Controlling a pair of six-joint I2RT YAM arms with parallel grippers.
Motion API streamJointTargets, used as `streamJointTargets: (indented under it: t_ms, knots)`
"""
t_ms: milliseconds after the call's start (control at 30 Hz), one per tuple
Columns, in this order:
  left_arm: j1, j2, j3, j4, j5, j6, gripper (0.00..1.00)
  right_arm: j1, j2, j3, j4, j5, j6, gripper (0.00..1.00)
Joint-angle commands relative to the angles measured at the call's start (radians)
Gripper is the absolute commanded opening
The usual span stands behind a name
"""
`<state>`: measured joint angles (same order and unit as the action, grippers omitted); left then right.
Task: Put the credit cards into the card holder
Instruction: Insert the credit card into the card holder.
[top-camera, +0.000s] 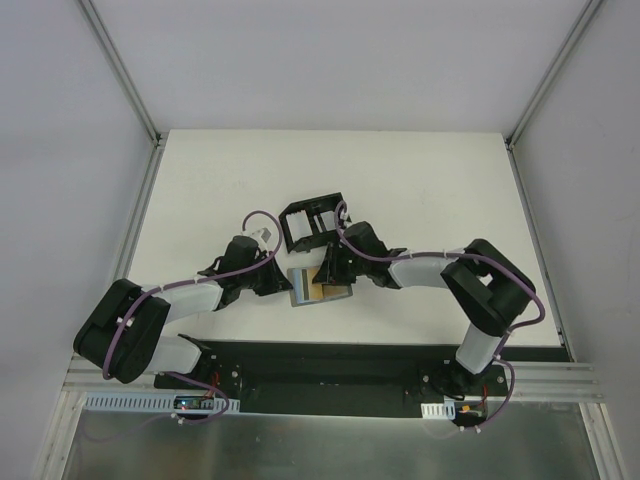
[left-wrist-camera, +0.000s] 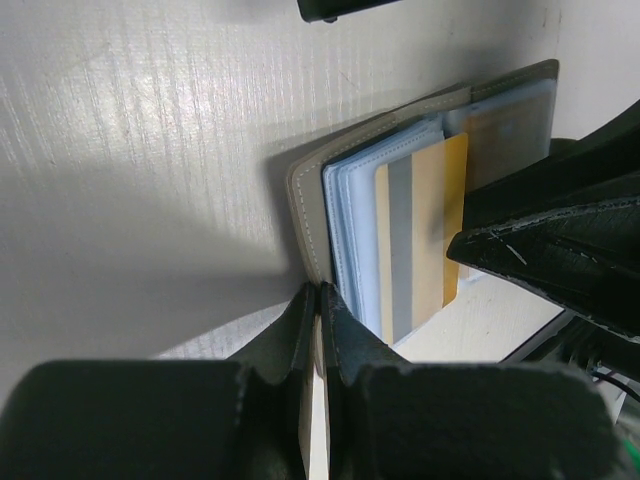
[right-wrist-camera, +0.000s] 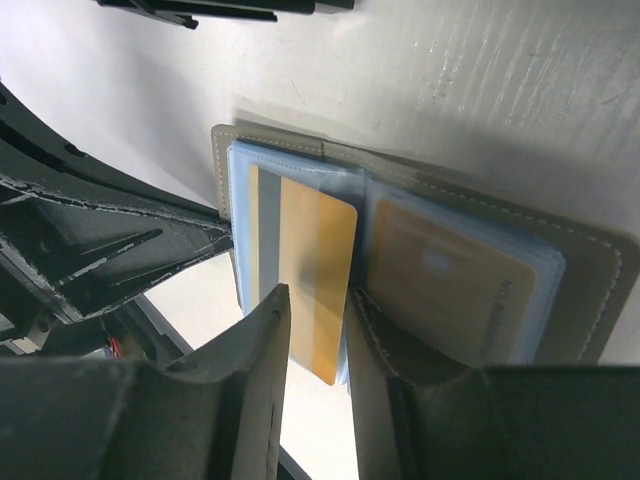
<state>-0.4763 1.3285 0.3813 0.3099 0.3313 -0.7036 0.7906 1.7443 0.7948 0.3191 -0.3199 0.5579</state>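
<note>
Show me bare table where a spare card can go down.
Free: the far strip of table beyond the black tray, and both far corners. Crowded: the near middle, where the left hand and right hand meet at the card holder.

Left arm (top-camera: 185, 300) reaches from lower left toward frame centre, elbow folded. Left gripper (left-wrist-camera: 317, 292) fingers pressed together, pinching card holder (left-wrist-camera: 303, 210) edge. Right arm (top-camera: 430, 270) bends in from right. Right gripper (right-wrist-camera: 318, 300) fingers slightly parted, facing left gripper at centre.
</note>
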Motion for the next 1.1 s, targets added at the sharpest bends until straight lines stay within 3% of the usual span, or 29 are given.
streamJointTargets:
  t_ms: [0,300,667,1067]
  knots:
    - [0.001,0.006,0.011,0.02,0.003,-0.002,0.0,0.042,0.003,0.093,-0.092,0.013,-0.09,0.29]
    - [0.001,0.006,0.018,0.021,0.006,0.0,0.0,0.09,0.026,0.236,-0.314,0.074,-0.196,0.34]
    - [0.001,-0.021,0.001,0.02,0.009,-0.01,0.0,0.087,-0.049,0.21,-0.374,0.194,-0.237,0.43]
    - [0.001,-0.107,-0.012,0.02,0.032,-0.043,0.0,0.205,-0.078,0.219,-0.399,0.355,-0.3,0.52]
